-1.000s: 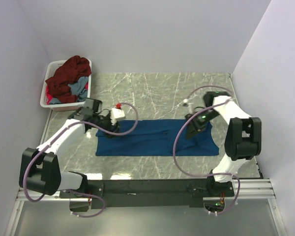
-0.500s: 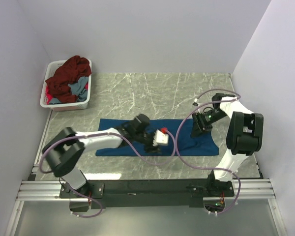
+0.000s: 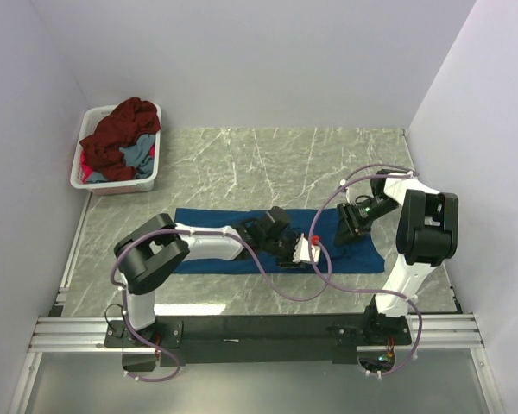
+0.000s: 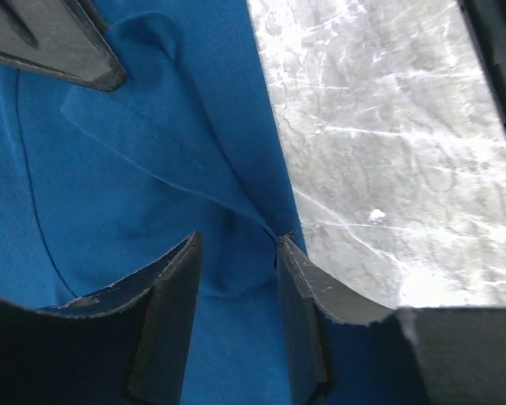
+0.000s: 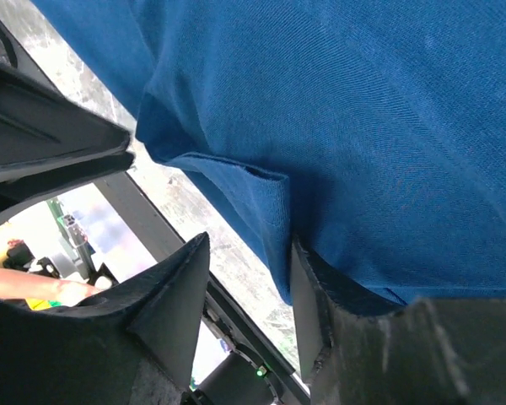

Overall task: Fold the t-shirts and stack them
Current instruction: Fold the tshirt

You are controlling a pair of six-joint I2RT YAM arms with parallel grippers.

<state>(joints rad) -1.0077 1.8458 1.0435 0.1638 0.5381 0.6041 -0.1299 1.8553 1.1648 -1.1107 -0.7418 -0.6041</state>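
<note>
A deep blue t-shirt (image 3: 229, 218) lies on the marble table as a long strip folded lengthwise. My left arm reaches across it. The left gripper (image 3: 308, 251) is low over the strip's right part, close to the right gripper (image 3: 344, 230). In the left wrist view the left gripper (image 4: 238, 249) is open, with blue cloth (image 4: 135, 186) and a raised fold in the gap. The right gripper (image 5: 249, 249) is open too. The shirt's hemmed edge (image 5: 266, 198) hangs by its right finger (image 5: 320, 295). A maroon t-shirt (image 3: 121, 129) and a grey-blue one (image 3: 139, 156) fill the basket.
The white plastic basket (image 3: 79, 175) stands at the back left corner. Walls close in the table on the left, back and right. The black rail (image 3: 259, 328) with both arm bases runs along the near edge. Purple cables loop over the shirt.
The left arm has swept from the shirt's left end across to its right part, next to the right gripper. The right gripper has shifted slightly towards the shirt's right end.
</note>
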